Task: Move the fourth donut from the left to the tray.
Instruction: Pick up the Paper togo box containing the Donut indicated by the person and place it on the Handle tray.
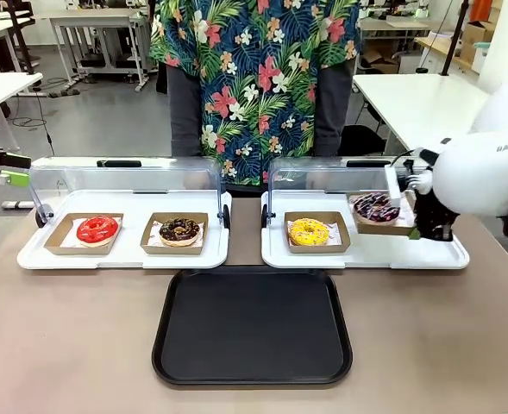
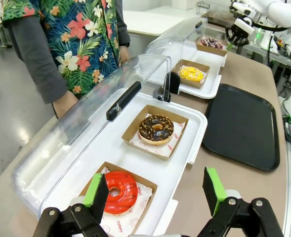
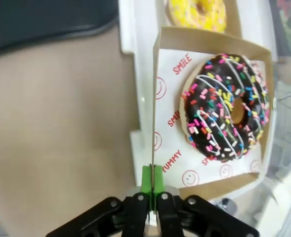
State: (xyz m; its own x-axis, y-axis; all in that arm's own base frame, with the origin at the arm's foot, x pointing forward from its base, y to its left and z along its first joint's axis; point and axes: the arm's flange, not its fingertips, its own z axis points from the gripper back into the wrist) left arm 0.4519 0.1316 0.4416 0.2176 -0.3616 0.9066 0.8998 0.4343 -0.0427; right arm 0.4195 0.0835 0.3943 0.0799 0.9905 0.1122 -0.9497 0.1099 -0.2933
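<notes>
Far right, fourth donut [image 1: 376, 207]: sitting in its cardboard holder [image 3: 194, 39], at the end of the white display tray [image 1: 366, 254]
Right pincer [image 3: 152, 178]: clamped tight on the holder's rim
Left pincer [image 2: 155, 190]: wide, holding nothing
Tray [image 1: 252, 326]: mid table [image 1: 81, 345], well apart from the donut

Red donut [image 1: 97, 229] – yellow donut [image 1: 309, 231]

Right arm [image 1: 482, 172]: glossy white rounded shell, dark lettering | left gripper [image 2: 154, 190]: black linked fingers, silver screws, green pads | right gripper [image 3: 151, 173]: black, green pads
</notes>
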